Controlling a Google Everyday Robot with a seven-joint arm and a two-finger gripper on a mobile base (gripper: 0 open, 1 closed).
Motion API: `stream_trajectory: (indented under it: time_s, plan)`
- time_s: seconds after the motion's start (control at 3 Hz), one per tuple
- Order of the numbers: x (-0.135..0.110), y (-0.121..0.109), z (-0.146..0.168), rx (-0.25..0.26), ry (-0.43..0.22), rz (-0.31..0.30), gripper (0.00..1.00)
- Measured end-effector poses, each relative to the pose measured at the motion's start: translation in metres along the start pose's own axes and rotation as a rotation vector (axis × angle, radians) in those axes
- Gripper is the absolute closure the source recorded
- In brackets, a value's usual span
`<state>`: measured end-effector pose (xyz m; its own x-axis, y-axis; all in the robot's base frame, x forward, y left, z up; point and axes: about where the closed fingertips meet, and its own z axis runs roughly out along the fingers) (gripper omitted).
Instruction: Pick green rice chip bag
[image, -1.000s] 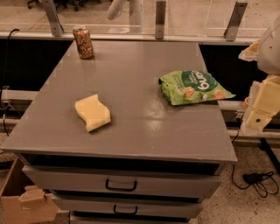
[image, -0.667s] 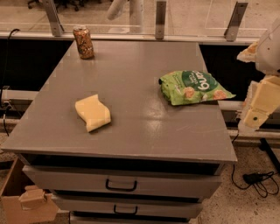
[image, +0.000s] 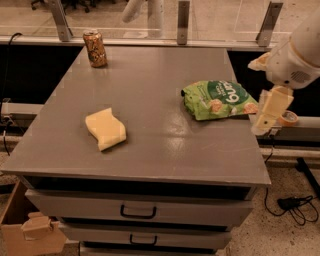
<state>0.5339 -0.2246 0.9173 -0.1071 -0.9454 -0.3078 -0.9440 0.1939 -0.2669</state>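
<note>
The green rice chip bag lies flat on the right side of the grey table top. It is light-green foil with a dark green patch, white lettering and pictured chips. My gripper hangs just off the table's right edge, a little right of the bag and apart from it. It points down from the white arm and holds nothing that I can see.
A pale yellow sponge lies at the front left of the table. A brown drink can stands at the back left corner. Drawers sit under the top. A tape roll rests on the rail at the right.
My arm and gripper have moved left, closer to the table's right edge and the bag. The bag, sponge and can have not moved.
</note>
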Motion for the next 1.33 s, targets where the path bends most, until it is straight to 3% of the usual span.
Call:
stream_trajectory:
  time_s: [0.33, 1.0, 1.33]
  plan:
    - [0.003, -0.03, 0.031, -0.001, -0.042, -0.014, 0.0]
    - [0.001, -0.069, 0.094, -0.066, -0.118, 0.012, 0.0]
    - [-0.001, -0.075, 0.113, -0.096, -0.146, 0.018, 0.17]
